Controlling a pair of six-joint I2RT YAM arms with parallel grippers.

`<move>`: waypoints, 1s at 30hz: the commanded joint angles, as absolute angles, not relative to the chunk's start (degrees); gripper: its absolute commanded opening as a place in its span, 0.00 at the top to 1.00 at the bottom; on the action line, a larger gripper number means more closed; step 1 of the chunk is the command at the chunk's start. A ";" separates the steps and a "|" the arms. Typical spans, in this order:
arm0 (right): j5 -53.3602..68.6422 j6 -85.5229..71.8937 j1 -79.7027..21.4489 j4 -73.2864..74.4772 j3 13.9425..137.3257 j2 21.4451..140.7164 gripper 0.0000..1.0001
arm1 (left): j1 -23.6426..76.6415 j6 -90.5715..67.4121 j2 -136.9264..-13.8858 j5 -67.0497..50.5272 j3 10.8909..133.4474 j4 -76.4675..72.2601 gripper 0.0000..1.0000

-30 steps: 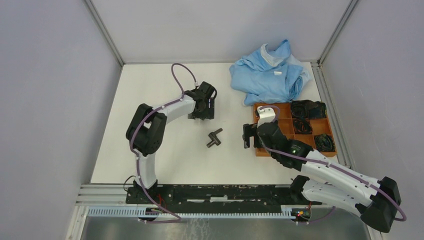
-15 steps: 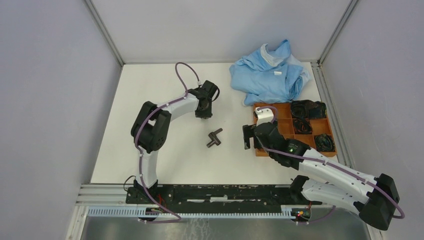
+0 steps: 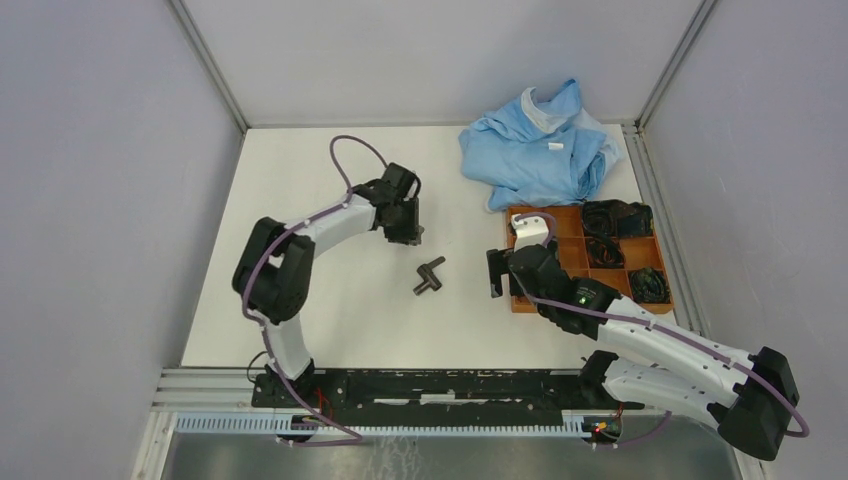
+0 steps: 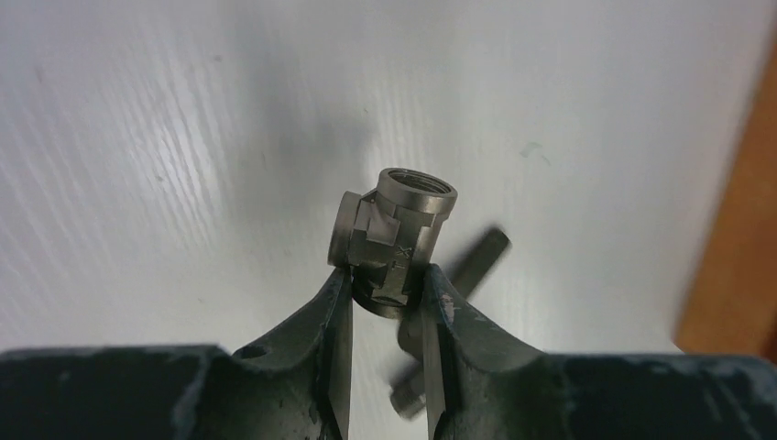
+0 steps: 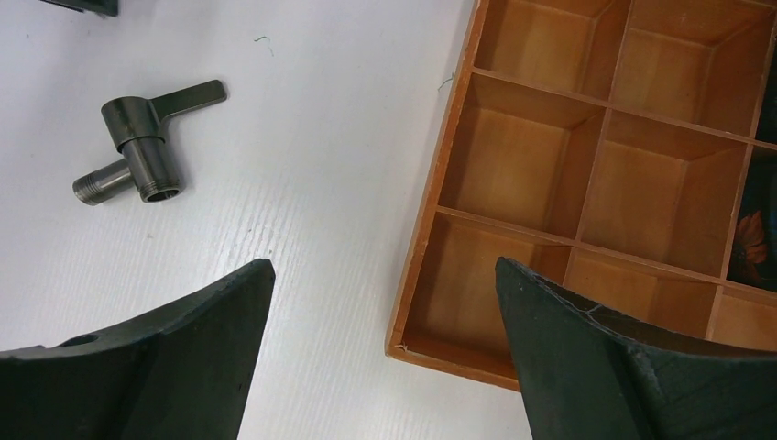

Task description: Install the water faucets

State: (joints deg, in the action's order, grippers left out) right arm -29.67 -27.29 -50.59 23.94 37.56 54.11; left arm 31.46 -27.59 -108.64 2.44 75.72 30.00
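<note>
My left gripper [image 4: 387,275] is shut on a short, stubby grey faucet fitting [image 4: 396,229], pinching its lower end so that a threaded opening faces up. In the top view this gripper [image 3: 408,232] hangs over the table's middle, behind the T-shaped faucet [image 3: 429,276]. That dark T-shaped faucet [image 5: 142,151] lies loose on the white table, and it shows blurred behind the left fingers [image 4: 472,261]. My right gripper [image 5: 383,266] stands wide open and empty, to the right of the T-shaped faucet [image 3: 495,272], at the tray's left edge.
An orange compartment tray [image 3: 520,300] sits at the right, its far cells holding black coiled parts [image 3: 615,218] and its near-left cells [image 5: 513,179] bare. A crumpled blue cloth [image 3: 535,150] lies at the back right. Grey walls enclose the table.
My left gripper has closed from open onto the stubby fitting and risen slightly. The right arm has barely moved and the T-shaped faucet lies where it was.
</note>
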 commanded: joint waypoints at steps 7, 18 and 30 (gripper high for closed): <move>-31.24 -26.00 -50.71 21.73 36.58 53.07 0.03 | 16.58 -40.61 -88.73 -38.97 53.38 5.20 0.98; -20.98 -26.68 -50.71 12.12 33.62 52.85 0.05 | 10.17 -47.89 -77.23 -27.54 42.50 10.55 0.98; -16.06 -28.72 -50.70 9.87 35.74 59.57 0.06 | 21.90 -83.28 -57.28 11.35 29.73 23.01 0.98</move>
